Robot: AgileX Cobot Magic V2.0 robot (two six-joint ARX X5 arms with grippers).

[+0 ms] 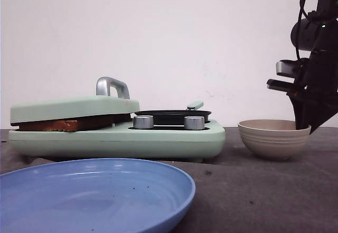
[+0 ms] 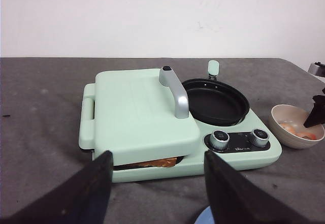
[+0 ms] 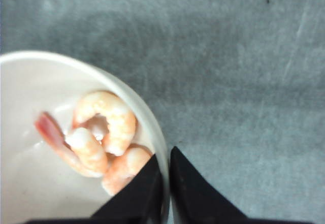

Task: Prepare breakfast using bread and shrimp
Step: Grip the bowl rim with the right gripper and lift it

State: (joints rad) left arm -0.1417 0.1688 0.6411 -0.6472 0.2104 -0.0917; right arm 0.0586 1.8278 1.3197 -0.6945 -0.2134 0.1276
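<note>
The bread [image 1: 53, 125] lies clamped under the shut pale green lid [image 1: 74, 108] of the breakfast maker, with only its brown crust edge [image 2: 157, 162] showing. Several pink shrimp [image 3: 101, 132] lie in a beige bowl [image 1: 273, 138] to the right of the machine. My right gripper [image 3: 165, 155] straddles the bowl's rim [image 3: 147, 117], one finger inside and one outside, shut on it. My left gripper [image 2: 157, 154] hangs open in front of the machine, holding nothing.
An empty black frying pan [image 1: 171, 117] sits on the machine's right half behind two silver knobs [image 2: 219, 138]. A large blue plate [image 1: 95, 196] lies at the table's near edge. A silver handle [image 2: 175, 89] stands up from the lid.
</note>
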